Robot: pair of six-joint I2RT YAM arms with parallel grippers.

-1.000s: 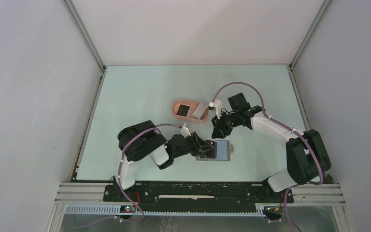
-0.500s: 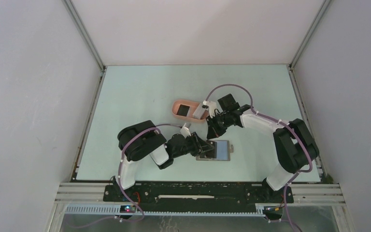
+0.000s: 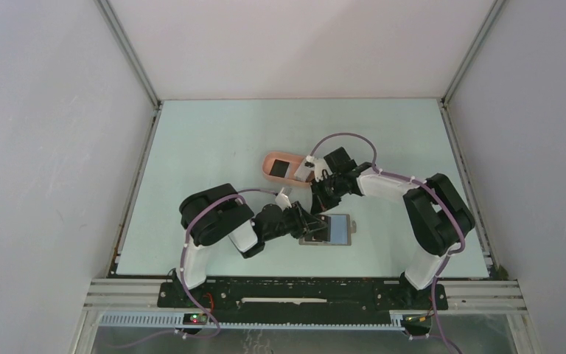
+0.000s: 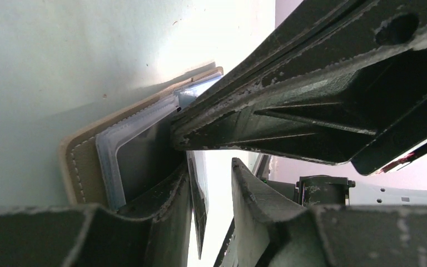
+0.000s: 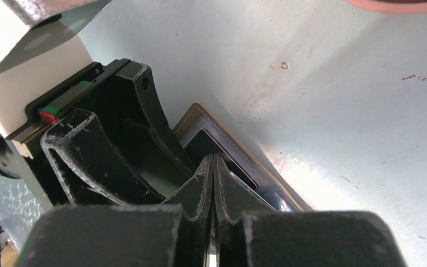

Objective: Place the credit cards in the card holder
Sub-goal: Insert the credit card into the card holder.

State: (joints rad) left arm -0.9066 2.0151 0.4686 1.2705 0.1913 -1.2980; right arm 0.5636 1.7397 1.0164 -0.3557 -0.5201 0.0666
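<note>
A pink tray [image 3: 271, 158] lies flat near the centre of the pale green table [image 3: 214, 140]. A black card [image 3: 281, 167] rests in its left half. Its right end is covered by the right wrist.

Nearer the bases lies the wallet [image 3: 341, 230], open and well apart from the tray. Its tan stitched edge [image 4: 80, 161] frames clear sleeves with dark cards in them.

The right gripper [image 5: 212, 172] points down at the wallet's far edge, fingers pressed together. Whether a card edge sits between them cannot be told.

The left gripper [image 4: 211, 167] lies over the wallet's left part, fingers apart. A thin dark sheet stands edge-on in the gap, against one finger.

White walls [image 3: 44, 147] enclose the table on three sides, and a black rail [image 3: 302, 291] bounds the near edge. Bare table surrounds tray and wallet on the left, right and far sides.

Since a second ago, the right arm has moved left, its wrist coming over the tray's right end, and its fingers have lowered to the wallet. The left arm, wallet and tray have stayed in place.
</note>
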